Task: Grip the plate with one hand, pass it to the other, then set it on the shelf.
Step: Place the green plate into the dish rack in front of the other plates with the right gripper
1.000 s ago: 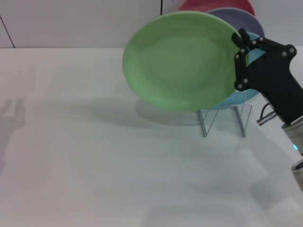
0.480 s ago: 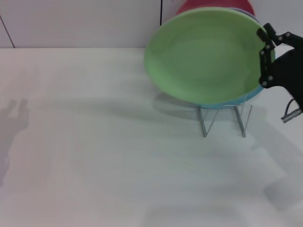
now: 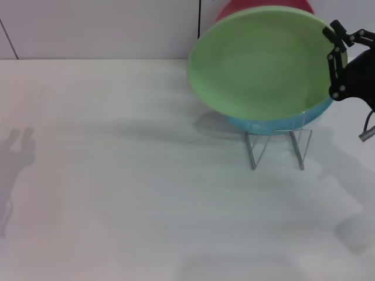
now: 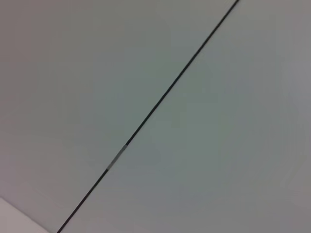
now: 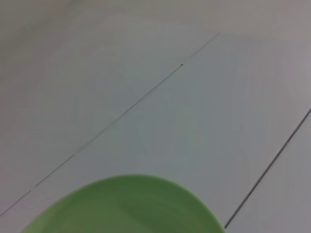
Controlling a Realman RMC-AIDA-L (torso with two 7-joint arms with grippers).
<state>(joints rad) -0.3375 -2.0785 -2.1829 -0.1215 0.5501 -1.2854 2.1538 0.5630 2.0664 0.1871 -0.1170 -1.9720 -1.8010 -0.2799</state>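
Note:
The light green plate (image 3: 263, 61) is held upright in the air at the back right, just in front of the other plates in the silver wire shelf (image 3: 278, 146). My right gripper (image 3: 335, 55) is shut on the plate's right rim. The plate's top edge also shows in the right wrist view (image 5: 126, 206). My left gripper is out of view; the left wrist view shows only a wall.
A turquoise-blue plate (image 3: 281, 122) and a red plate (image 3: 258, 4) stand in the shelf behind the green plate. The white table (image 3: 117, 175) spreads out to the left and front. A wall stands behind.
My right gripper has carried the green plate to the right and back, until it overlaps the plates in the shelf.

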